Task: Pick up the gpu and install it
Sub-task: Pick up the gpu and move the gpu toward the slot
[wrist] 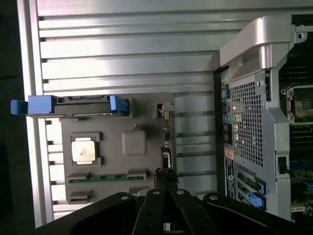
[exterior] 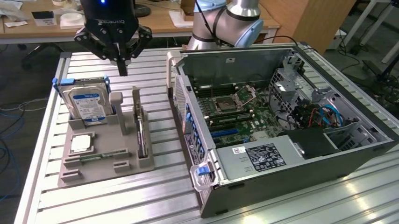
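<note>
Gpu (exterior: 143,135) stands edge-on in the grey tray (exterior: 100,165), its long axis running toward my gripper (exterior: 123,69), which hangs above its far end, jaws together and empty.

slatted metal table (exterior: 93,205); wooden desk (exterior: 156,22) behind; wooden cabinet (exterior: 305,18); cables (exterior: 7,140) on floor.

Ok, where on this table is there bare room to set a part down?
Bare table slats lie camera-side of the grey tray and beyond the hard drive. The gap between tray and computer case is narrow; the tray itself is crowded.
</note>
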Available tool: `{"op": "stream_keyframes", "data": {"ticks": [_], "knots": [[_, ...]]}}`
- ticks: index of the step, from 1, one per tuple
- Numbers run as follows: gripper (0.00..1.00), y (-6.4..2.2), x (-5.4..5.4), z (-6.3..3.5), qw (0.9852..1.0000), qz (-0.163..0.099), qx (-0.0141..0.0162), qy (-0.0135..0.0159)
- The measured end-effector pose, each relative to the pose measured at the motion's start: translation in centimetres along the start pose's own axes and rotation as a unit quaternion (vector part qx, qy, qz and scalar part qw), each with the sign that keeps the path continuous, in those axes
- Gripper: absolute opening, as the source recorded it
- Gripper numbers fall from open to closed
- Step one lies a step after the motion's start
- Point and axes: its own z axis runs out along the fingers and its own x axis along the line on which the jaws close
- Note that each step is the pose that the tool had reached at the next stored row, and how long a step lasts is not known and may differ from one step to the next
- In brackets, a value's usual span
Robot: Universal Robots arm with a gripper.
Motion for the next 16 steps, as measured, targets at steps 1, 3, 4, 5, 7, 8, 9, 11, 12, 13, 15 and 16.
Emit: {"op": "stream_keyframes", "data": {"ticks": [1,3,4,5,7,8,9,11,12,13,15,16], "knots": [[0.11,0.0,0.0,0.0,1.0,0.0,0.0,0.0],[0.11,0.0,0.0,0.0,1.0,0.0,0.0,0.0],[0.11,0.0,0.0,0.0,1.0,0.0,0.0,0.0],[0.11,0.0,0.0,0.0,1.0,0.0,0.0,0.0],[0.11,0.0,0.0,0.0,1.0,0.0,0.0,0.0],[0.17,0.0,0.0,0.0,1.0,0.0,0.0,0.0],[0.17,0.0,0.0,0.0,1.0,0.0,0.0,0.0],[0.29,0.0,0.0,0.0,1.0,0.0,0.0,0.0],[0.35,0.0,0.0,0.0,1.0,0.0,0.0,0.0],[0.35,0.0,0.0,0.0,1.0,0.0,0.0,0.0],[0.41,0.0,0.0,0.0,1.0,0.0,0.0,0.0],[0.53,0.0,0.0,0.0,1.0,0.0,0.0,0.0]]}}
